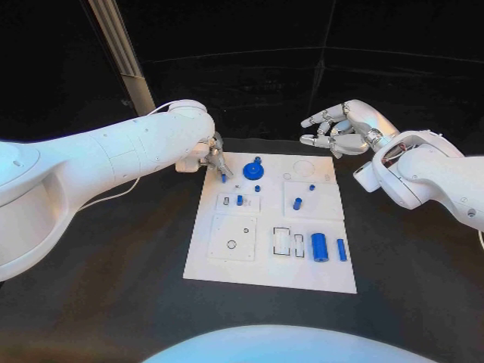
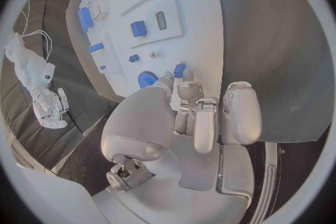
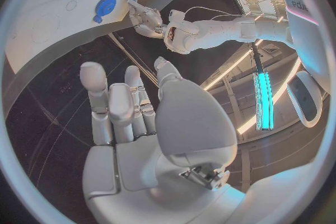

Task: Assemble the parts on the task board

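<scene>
Black table (image 1: 111,302) underfoot, dark curtained backdrop behind. White rectangular task board (image 1: 273,219) lying mid-table, small blue plastic parts (image 1: 320,246) scattered across it. Left silver hand (image 1: 215,161) down at the board's far left corner, fingertips pinching a small blue peg (image 2: 179,70) beside the blue round gear (image 1: 253,169). Right silver hand (image 1: 340,127) hovering beyond the far right corner, fingers loosely spread, holding nothing. Partial lettering "rpa" readable on the robot's body.
</scene>
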Robot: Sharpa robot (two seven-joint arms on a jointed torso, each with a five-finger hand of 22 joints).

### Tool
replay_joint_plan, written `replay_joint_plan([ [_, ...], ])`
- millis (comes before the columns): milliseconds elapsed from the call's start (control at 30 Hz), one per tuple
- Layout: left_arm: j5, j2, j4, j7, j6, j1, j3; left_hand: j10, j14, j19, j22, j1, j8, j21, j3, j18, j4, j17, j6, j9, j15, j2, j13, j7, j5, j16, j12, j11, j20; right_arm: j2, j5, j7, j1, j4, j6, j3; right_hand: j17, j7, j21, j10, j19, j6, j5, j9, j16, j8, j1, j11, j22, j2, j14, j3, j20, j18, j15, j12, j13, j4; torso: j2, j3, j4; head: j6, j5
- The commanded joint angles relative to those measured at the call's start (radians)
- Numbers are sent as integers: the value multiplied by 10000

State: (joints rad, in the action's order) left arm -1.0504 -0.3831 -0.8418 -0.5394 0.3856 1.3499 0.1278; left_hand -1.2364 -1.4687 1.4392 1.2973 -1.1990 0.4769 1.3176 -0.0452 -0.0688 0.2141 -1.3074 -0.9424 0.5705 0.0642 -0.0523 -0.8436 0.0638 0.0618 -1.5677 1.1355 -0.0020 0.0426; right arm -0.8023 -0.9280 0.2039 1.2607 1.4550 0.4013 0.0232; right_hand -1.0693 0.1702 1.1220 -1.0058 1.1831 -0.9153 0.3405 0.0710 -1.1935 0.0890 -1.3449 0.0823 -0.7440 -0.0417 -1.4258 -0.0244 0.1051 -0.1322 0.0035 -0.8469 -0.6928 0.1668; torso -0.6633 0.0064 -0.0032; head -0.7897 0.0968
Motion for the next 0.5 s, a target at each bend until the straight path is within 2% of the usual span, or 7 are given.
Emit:
replay_joint_plan([
  [33, -70, 18, 16, 188, 195, 10, -2, -11, -1021, 65, 17, -132, 49, 31, -3, -26, -79, -2634, -99, 29, 74, 6, -25, -20, -35, -31, 45, -85, -38, 18, 26, 29, 19, -11, -59, -9, -4, -16, -69, 78, -45, 68, 28, -2, 15, 6, -34, -13, 7, 36, 48, -20, 28, -194, -11, -45, 14, -3, -1, 1, 0, -2, 5],
  [433, -31, 23, 69, 231, 186, 4, 0, -44, -1021, 72, 37, -171, 103, 46, -22, -21, -123, -2634, -138, 53, 85, -23, -59, -44, -40, -31, 67, -103, -48, 22, 26, 26, 19, -32, -61, -9, -2, -17, -72, 82, -41, 67, 32, -1, 15, 9, -63, -15, 9, 55, 48, -17, 27, -194, -13, -52, 25, -2, -7, 3, -6, -13, -1],
  [500, 47, 24, 71, 229, 154, 3, 0, -58, -1021, 69, 35, -289, 136, 39, -145, -24, -192, -2634, -133, 70, 105, -200, -52, -71, -44, -31, 62, -129, -64, 24, 26, 26, 19, -33, -62, -9, -2, -17, -72, 82, -41, 67, 32, -1, 15, 9, -63, -15, 9, 55, 48, -17, 27, -194, -13, -52, 25, -2, -4, 2, -1, -14, -4],
])
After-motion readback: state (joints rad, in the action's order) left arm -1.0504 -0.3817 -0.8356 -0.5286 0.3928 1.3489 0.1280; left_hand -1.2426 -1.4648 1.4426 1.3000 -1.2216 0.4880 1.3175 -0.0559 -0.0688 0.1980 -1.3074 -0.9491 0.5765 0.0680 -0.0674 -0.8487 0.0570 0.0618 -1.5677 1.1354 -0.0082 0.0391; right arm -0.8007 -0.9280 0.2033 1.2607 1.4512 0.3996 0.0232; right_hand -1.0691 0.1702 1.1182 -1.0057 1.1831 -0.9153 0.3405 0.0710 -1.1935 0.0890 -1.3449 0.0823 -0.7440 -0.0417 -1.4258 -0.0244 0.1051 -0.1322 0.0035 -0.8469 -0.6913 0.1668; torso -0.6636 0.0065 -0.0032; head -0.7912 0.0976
